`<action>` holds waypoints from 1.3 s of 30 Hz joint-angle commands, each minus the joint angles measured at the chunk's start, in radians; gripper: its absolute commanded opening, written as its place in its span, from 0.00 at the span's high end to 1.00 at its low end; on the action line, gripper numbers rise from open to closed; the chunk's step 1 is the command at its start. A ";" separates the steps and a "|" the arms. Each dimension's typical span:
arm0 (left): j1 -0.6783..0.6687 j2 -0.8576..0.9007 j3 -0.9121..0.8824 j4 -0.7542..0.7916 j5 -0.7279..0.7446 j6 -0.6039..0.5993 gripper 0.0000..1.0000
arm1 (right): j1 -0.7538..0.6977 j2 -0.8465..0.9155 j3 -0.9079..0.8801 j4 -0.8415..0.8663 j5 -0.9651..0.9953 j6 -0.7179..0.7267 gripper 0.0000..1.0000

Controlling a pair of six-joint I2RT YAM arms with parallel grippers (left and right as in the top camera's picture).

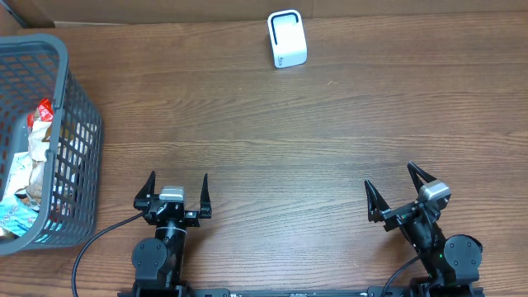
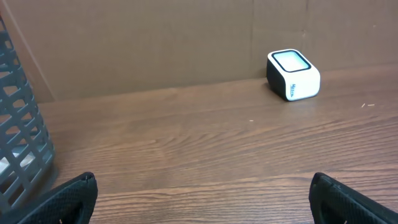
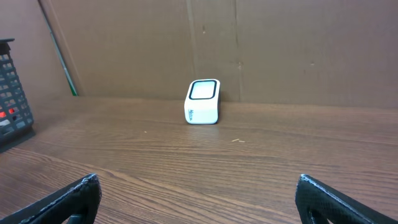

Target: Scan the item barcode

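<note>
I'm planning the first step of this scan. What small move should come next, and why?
Probably swing the left gripper toward the grey basket. It and the right gripper stand open and empty, the packets all lie inside the basket on the left arm's side, and the scanner stands alone at the far side.

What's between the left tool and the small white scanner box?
Only bare brown wooden table separates the left tool and small white scanner box, shown overhead.

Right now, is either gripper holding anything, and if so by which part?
Nothing is held. The left gripper and right gripper are both open and empty, well apart from the basket and scanner.
</note>
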 commanded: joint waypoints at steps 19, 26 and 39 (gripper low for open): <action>0.006 -0.011 -0.003 0.001 0.014 -0.006 0.00 | 0.006 -0.011 -0.010 0.006 0.000 0.005 0.00; 0.006 -0.011 -0.003 0.001 0.014 -0.006 0.00 | 0.006 -0.011 -0.010 0.006 0.000 0.005 0.00; 0.004 -0.011 -0.003 0.002 0.038 -0.007 0.01 | 0.006 -0.011 -0.010 0.006 0.000 0.005 0.00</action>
